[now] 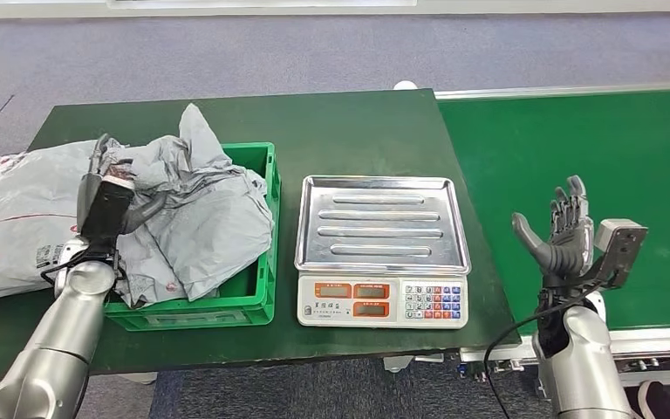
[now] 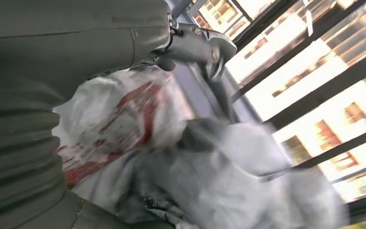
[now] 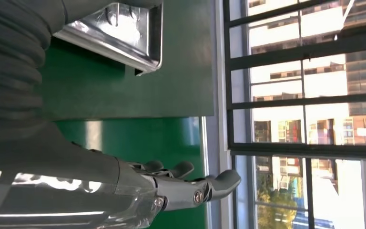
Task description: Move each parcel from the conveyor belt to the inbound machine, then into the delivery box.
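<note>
A crumpled grey parcel [image 1: 201, 218] fills the green delivery box [image 1: 262, 301] on the dark table. My left hand [image 1: 109, 196] is at the box's left rim with its fingers spread upward and its thumb lying against the grey plastic. The blurred left wrist view shows that hand [image 2: 190, 43] above the grey parcel [image 2: 228, 181], with nothing gripped. The inbound machine, a scale with a bare silver tray [image 1: 382, 223], stands right of the box. My right hand [image 1: 567, 231] hovers open, fingers up, over the green conveyor belt [image 1: 576, 148], which carries no parcel; that hand [image 3: 181, 186] holds nothing.
A large white parcel with red print [image 1: 9, 218] lies on the table left of the box, and it is also visible [image 2: 124, 119] beside the grey one. The scale's keypad [image 1: 434, 301] faces me. The table's front edge is near my body.
</note>
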Controlling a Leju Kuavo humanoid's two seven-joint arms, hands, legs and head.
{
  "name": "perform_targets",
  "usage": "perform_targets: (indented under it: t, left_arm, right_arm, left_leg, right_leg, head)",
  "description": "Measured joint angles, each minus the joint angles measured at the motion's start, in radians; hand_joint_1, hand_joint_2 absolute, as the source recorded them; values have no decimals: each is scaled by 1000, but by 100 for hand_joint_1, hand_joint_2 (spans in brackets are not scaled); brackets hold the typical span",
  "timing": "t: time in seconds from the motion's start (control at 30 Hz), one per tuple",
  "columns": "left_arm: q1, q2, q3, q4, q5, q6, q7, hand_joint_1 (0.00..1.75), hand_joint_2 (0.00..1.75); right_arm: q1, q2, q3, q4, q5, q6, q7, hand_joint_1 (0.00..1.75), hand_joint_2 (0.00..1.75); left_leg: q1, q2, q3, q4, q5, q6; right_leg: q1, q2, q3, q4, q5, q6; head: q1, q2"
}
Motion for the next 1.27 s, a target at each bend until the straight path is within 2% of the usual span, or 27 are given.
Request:
perform_targets:
  t: [0.23,0.4,0.53,0.67,0.73,0.9,0.97,1.07,1.27]
  left_arm:
    - [-37,-59,11,-92,188,-67,-16,0,175]
    - [-55,-129,-26,-149,68,106,-20,0,175]
    - [-60,-169,-55,-188,56,121,2,0,175]
    - [-63,-184,-68,-207,60,114,8,0,175]
    - [-66,-191,-71,-211,93,67,19,0,175]
    - [-93,-236,-111,-183,239,-223,88,0,175]
    - [-104,-266,-146,-145,261,-295,100,0,175]
    - [-111,-315,-200,-72,274,-337,96,0,175]
    - [-97,-379,-257,35,298,-336,54,0,175]
  right_arm:
    - [-153,25,143,113,28,1,2,0,175]
    - [-213,75,237,162,26,-9,2,0,175]
    - [-218,108,288,171,25,-15,2,0,175]
    - [-222,117,310,178,25,-17,2,0,175]
    - [-224,119,316,182,24,-18,2,0,175]
    - [-235,135,338,209,24,-27,0,0,175]
    - [-239,148,350,224,31,-36,-7,0,175]
    - [-246,177,373,245,65,-63,-12,0,175]
    - [-257,246,422,269,101,-130,-22,0,175]
  left_leg:
    - [0,0,0,0,3,0]
    - [0,-1,0,0,3,0]
    - [0,-1,0,0,3,0]
    - [0,-1,0,0,3,0]
    - [0,-1,0,0,3,0]
    - [0,-3,0,0,3,0]
    - [0,-3,0,0,3,0]
    - [-1,-2,-1,0,3,0]
    - [-1,-1,-1,0,3,0]
  right_leg:
    - [0,0,0,0,2,1]
    - [0,0,0,0,3,1]
    - [0,-1,0,0,2,1]
    - [0,-1,0,0,2,1]
    - [0,-1,0,0,2,1]
    - [0,-2,0,0,3,1]
    - [-1,-2,0,0,3,2]
    - [-1,-2,0,0,3,2]
    - [0,-1,-1,0,3,1]
  head:
    - [0,0]
    - [0,0]
    - [0,0]
    - [0,0]
    - [0,0]
    - [0,0]
    - [0,0]
    - [0,0]
    - [0,0]
